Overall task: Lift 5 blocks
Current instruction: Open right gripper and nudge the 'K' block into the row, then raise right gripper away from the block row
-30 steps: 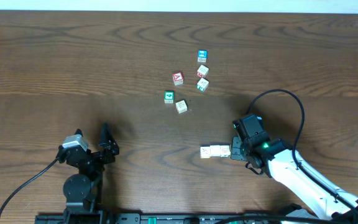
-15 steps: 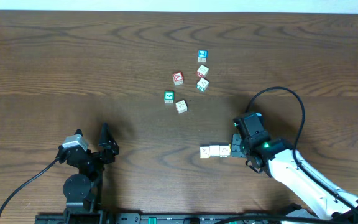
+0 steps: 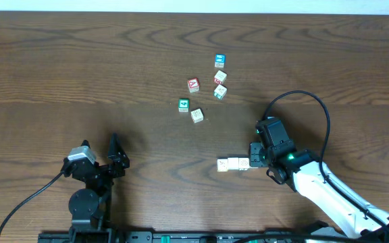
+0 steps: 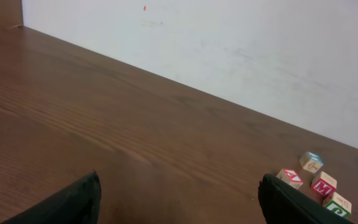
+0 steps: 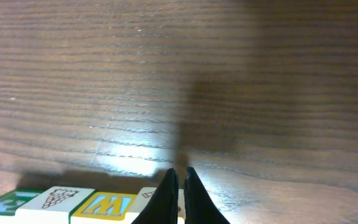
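Ten blocks [image 3: 234, 164] are counted on the table [image 3: 59, 67]. Six are scattered around the middle, toward the far edge: three cream-faced, one red, one green, one blue. Four are set touching in a row nearer the near edge, right of centre; cream faces with faint prints and a yellow block [image 5: 110, 204] lettered W are seen there. The right gripper [image 3: 254, 163] is pressed closed, empty, just beside the row's right end. The left gripper [image 4: 179, 205] is spread wide by the near edge, well apart from all the cubes.

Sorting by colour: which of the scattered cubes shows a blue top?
The topmost cube in the overhead view, heading the column of three; the others show red, green or cream.
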Controlling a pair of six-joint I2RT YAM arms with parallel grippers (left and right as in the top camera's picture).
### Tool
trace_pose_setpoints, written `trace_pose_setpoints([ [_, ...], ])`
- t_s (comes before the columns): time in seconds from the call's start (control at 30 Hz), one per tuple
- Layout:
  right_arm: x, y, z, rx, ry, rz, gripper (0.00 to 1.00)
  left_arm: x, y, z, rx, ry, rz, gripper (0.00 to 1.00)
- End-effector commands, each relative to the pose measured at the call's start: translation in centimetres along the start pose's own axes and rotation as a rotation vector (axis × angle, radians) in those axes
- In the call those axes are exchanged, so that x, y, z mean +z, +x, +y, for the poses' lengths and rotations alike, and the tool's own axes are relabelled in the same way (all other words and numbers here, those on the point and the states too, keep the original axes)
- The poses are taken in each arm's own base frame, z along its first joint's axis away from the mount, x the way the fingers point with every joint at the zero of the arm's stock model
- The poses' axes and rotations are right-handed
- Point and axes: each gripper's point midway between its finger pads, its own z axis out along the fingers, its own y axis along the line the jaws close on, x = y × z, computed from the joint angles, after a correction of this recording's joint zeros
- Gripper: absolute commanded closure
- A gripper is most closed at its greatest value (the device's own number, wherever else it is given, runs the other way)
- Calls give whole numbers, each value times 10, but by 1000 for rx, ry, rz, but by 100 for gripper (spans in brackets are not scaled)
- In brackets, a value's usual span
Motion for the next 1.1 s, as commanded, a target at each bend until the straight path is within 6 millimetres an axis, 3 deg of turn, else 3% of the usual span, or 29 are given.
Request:
trace_pose_setpoints([
  [0.0, 2, 8, 6, -33, -42, 37, 98, 1, 16, 9, 12, -38, 50, 19],
  [0.67, 1, 16, 12, -37, -79, 73, 99, 1, 16, 9, 12, -38, 50, 19],
  [0.8, 1, 0, 11, -32, -63, 9, 98, 1, 16, 9, 12, -38, 50, 19],
  [0.87, -3, -17, 10, -18, -57, -38, 98, 1, 16, 10, 12, -38, 50, 18],
  [1.07, -45, -79, 4, 47, -70, -179, 99, 1, 16, 10, 12, -38, 50, 19],
])
